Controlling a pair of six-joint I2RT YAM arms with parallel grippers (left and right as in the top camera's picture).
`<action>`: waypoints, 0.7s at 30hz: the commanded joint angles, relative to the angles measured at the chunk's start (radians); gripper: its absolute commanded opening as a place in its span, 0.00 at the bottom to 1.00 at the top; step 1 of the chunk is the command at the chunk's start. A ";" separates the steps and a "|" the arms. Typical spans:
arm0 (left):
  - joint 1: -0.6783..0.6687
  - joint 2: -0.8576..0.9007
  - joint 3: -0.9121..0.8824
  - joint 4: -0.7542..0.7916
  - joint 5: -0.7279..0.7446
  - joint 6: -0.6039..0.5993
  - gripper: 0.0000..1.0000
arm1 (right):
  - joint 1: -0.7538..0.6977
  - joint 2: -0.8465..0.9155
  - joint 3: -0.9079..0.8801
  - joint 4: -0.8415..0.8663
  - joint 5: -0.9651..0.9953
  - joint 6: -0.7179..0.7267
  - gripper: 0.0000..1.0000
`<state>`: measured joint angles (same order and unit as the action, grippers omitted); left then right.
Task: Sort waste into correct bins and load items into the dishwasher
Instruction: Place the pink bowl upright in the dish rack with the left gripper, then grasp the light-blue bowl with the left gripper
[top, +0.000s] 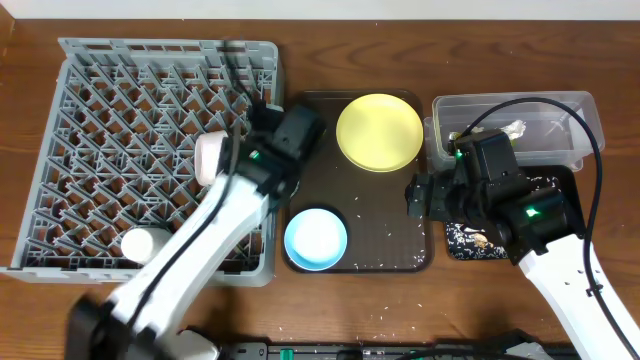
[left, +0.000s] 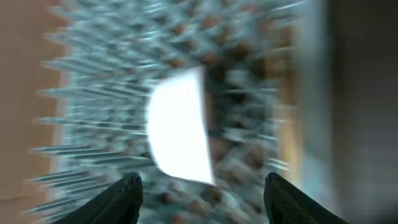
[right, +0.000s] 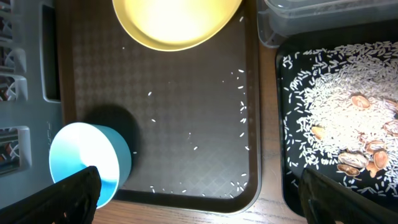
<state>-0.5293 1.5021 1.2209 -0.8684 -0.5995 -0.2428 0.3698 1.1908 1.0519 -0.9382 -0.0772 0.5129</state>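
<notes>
From overhead we see the left arm (top: 215, 235) rise from the near edge of the table and slant up and right across the dish rack (top: 100, 120). Its wrist is bent over the rack's right rim and turned toward the small white bowl (top: 212, 158). That bowl stands on edge among the pegs in the rack's right half, its outline longer from far to near than across. The right arm (top: 560, 265) comes in from the near right corner and leans left, covering most of the black tray (top: 462, 240). The yellow plate (top: 379, 132) lies flat at the far end of the brown tray (top: 390, 262). The light blue bowl (top: 316, 240) sits upright at its near left. The clear tub (top: 520, 100) sits beyond the black tray.

The left wrist view is badly smeared. We make out the left gripper (left: 202, 196) with fingers (left: 118, 196) spread wide and nothing between them. The white bowl lies ahead, apart from them, its straight edge to the right.

In the right wrist view the right gripper (right: 211, 199) is likewise spread and empty, above the brown tray's near edge. The blue bowl stands mouth up just beside the left finger. Rice grains (right: 242, 109) dot the brown tray. The black tray holds a rice heap with brown food scraps (right: 364, 155).
</notes>
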 joint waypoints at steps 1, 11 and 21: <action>-0.018 -0.114 0.009 -0.007 0.518 -0.021 0.60 | -0.011 0.000 0.012 0.000 0.009 0.006 0.99; -0.183 0.029 -0.064 -0.046 0.477 -0.136 0.53 | -0.010 0.000 0.012 0.003 0.009 0.006 0.99; -0.197 0.335 -0.064 -0.070 0.395 -0.217 0.51 | -0.010 0.000 0.012 0.003 0.009 0.007 0.99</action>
<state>-0.7246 1.7821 1.1660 -0.9165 -0.1844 -0.3794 0.3698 1.1908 1.0519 -0.9375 -0.0776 0.5133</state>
